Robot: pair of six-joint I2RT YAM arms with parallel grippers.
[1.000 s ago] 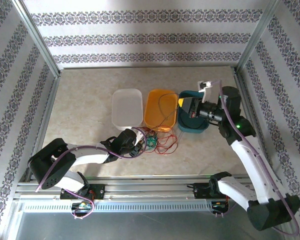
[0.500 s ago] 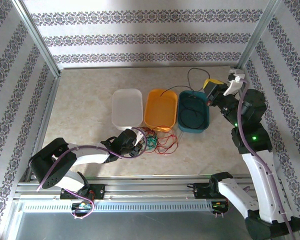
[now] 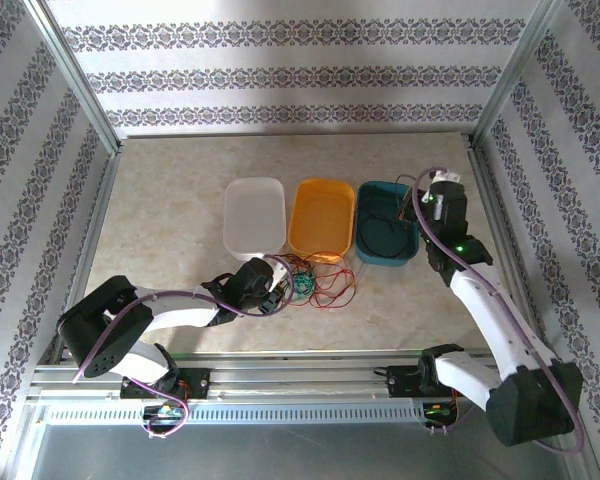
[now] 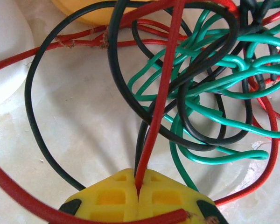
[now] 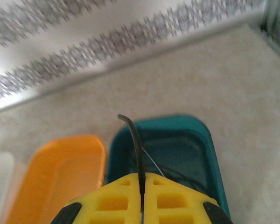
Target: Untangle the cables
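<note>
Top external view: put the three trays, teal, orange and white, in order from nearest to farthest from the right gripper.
1. Teal tray: right end of the row, right beside the right gripper.
2. Orange tray: middle of the row.
3. White tray: left end of the row, farthest away.

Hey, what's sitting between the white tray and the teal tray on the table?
The orange tray, side by side with the white tray and the teal tray, as the top external view shows.
</note>
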